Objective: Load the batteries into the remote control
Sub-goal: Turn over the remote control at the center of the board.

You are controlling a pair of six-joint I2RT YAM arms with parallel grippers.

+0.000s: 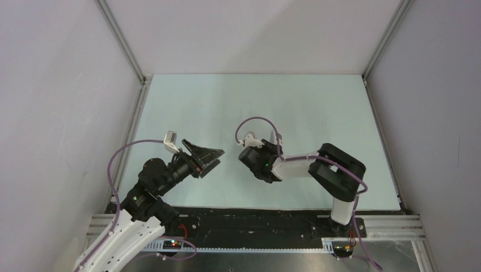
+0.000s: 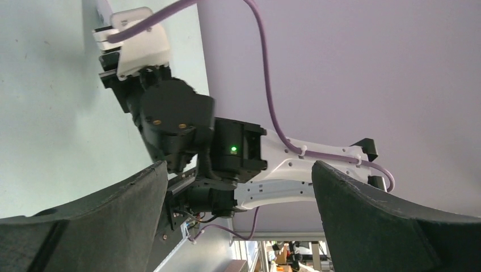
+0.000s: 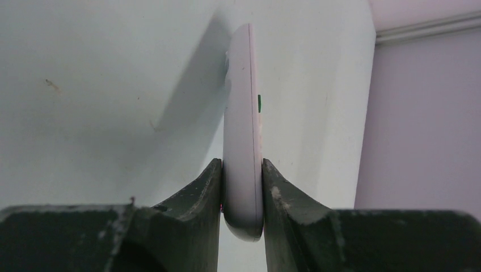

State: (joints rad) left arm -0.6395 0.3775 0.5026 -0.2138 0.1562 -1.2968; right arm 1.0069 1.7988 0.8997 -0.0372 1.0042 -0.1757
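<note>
The remote control [image 3: 241,113] is a slim white handset seen edge-on in the right wrist view, standing upright over the pale table. My right gripper [image 3: 242,164] is shut on its lower end, one finger on each flat face. In the top view the right gripper [image 1: 253,148] hangs over mid-table and hides the remote. My left gripper [image 1: 210,157] is open and empty just left of it, its jaws facing the right arm [image 2: 272,164]. In the left wrist view the left gripper [image 2: 238,170] has nothing between its fingers. The batteries are not in view.
The pale green table surface [image 1: 312,113] is walled in by grey panels at the left, back and right. A black rail [image 1: 255,218] runs along the near edge by the arm bases. Purple cables [image 1: 249,122] loop above the right wrist.
</note>
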